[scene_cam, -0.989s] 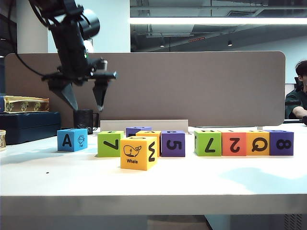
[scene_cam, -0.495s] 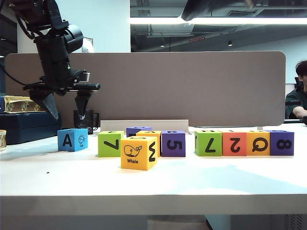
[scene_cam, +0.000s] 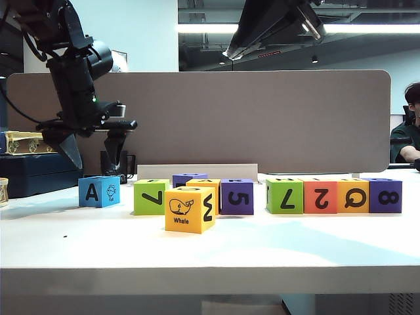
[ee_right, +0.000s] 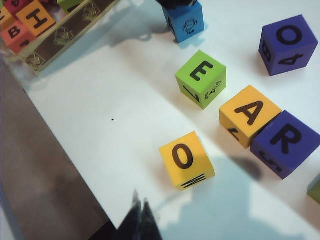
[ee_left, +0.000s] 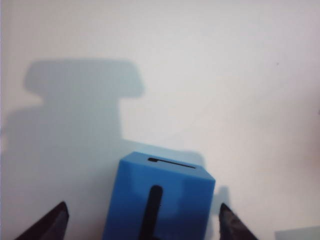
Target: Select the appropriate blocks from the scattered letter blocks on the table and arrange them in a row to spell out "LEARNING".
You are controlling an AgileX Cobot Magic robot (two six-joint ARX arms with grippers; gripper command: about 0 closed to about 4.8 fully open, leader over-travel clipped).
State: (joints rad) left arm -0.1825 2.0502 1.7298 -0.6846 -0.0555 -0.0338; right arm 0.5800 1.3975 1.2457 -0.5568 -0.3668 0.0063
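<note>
Blue "A" block sits alone at the left of the white table, apart from a green block near it. Left gripper hangs just above the blue block, jaws spread wide, nothing held; wrist view shows the blue block between the two fingertips. Right gripper is high over the table's front edge, tips together, nothing between them. Green, red-orange, orange and purple blocks stand touching in a row at right.
</note>
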